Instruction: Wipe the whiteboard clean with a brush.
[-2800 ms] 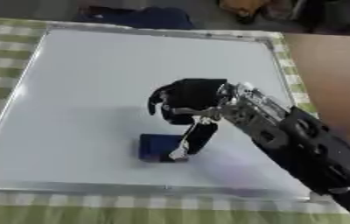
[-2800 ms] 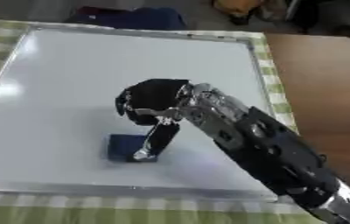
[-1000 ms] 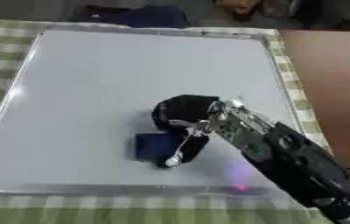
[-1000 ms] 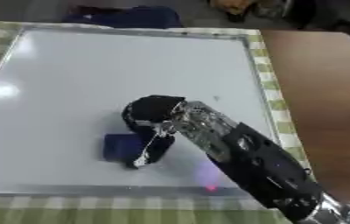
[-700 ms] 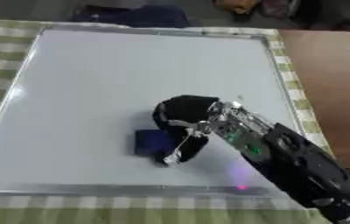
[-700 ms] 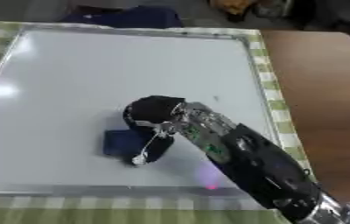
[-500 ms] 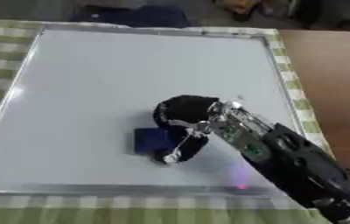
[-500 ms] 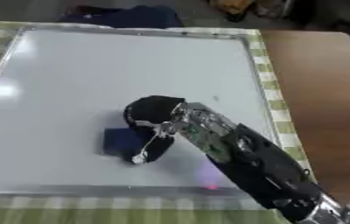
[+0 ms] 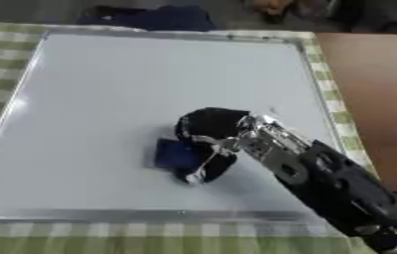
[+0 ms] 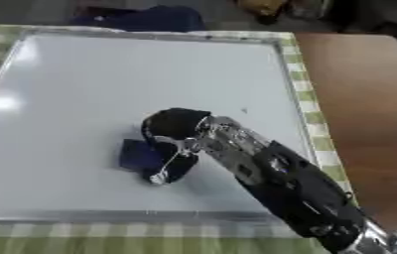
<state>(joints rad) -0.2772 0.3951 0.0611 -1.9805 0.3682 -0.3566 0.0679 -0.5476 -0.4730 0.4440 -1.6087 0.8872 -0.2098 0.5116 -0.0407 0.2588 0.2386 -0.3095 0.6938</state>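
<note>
A white board (image 9: 106, 89) with a silver frame lies flat on a green checked cloth. Its surface looks blank apart from a tiny dark speck (image 9: 271, 110) right of centre. My right hand (image 9: 209, 130) reaches in from the lower right and sits on the board's lower middle. Its fingers curl round a small dark blue eraser block (image 9: 172, 153), which is tilted up off the board at its left end. My left hand shows in neither view.
The green checked cloth (image 9: 2, 37) surrounds the board. A brown table top (image 10: 367, 89) lies to the right. A dark blue bundle (image 9: 154, 17) lies just beyond the board's far edge.
The hand has come down and closed round the blue block, which has shifted slightly towards the board's far edge. The camera view has shifted a little too.
</note>
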